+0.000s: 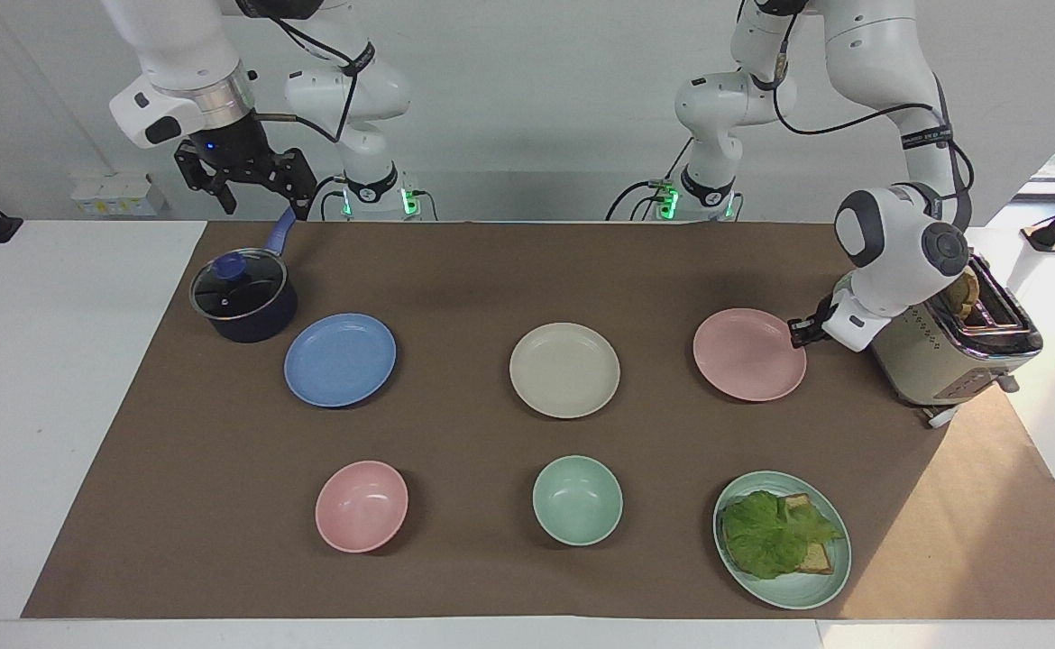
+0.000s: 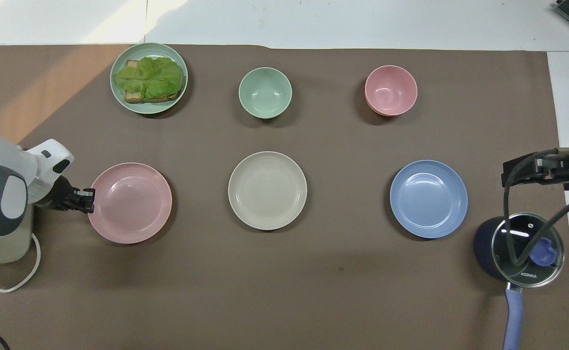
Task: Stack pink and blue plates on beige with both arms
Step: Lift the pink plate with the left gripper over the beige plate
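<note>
The left gripper [image 1: 798, 332] was clamped on the rim of the pink plate [image 1: 748, 354] at the left arm's end of the table, pinching the edge that faced the toaster [image 1: 951, 347]; whether the plate had cleared the brown mat could not be told. The beige plate [image 1: 564, 370] lay bare at the middle of the mat, and the blue plate [image 1: 340, 360] sat well apart from it toward the right arm's end, just beside a dark lidded saucepan [image 1: 243, 297]. The right gripper [image 1: 248, 180] hung in the air near the saucepan with its fingers spread wide and nothing between them (that arm was waiting). Farther from the robots stood a row of three: a pink bowl [image 1: 362, 506], a mint-green bowl [image 1: 577, 499] and a pale green plate [image 1: 782, 539] carrying toast under a lettuce leaf. In the overhead view, the left gripper [image 2: 86, 199] met the pink plate [image 2: 131, 202] at its rim.
</note>
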`<state>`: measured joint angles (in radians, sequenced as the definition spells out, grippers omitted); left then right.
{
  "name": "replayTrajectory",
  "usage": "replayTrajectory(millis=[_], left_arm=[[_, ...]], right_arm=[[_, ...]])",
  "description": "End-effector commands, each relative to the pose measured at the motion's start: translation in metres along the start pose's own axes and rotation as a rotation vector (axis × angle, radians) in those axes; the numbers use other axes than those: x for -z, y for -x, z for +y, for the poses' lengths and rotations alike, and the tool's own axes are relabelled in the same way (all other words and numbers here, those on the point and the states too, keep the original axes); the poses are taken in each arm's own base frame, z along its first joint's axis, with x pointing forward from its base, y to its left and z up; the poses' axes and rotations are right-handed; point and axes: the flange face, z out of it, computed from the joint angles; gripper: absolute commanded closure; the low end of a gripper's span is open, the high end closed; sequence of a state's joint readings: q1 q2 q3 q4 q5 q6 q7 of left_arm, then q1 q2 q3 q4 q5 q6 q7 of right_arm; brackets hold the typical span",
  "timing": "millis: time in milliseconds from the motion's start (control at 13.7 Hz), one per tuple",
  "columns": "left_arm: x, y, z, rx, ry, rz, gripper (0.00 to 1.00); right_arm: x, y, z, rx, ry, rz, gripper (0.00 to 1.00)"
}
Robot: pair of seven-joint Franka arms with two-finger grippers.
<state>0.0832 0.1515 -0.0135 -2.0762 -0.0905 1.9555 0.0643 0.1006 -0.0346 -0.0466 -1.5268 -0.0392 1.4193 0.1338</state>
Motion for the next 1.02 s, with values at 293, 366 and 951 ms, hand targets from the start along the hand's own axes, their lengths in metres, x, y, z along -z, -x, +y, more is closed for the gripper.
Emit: replayTrajectory(millis=[293,366,951], left_arm=[[0.075,0.01,0.088,0.12,0.124,-0.075,1.0],[0.072,0.011,0.117,0.143,0.12,-0.066,1.0],[0.012,0.045,0.299,0.177,0.149,0.116,1.0]], right_arm=[[-0.001,0.004,0.002,-0.023,-0.023,0.007,0.0],[0.0,0.005,0.003,-0.024,-0.024,0.008,0.0],[-0.001,0.004,0.003,-0.026,-0.023,0.005,0.0]])
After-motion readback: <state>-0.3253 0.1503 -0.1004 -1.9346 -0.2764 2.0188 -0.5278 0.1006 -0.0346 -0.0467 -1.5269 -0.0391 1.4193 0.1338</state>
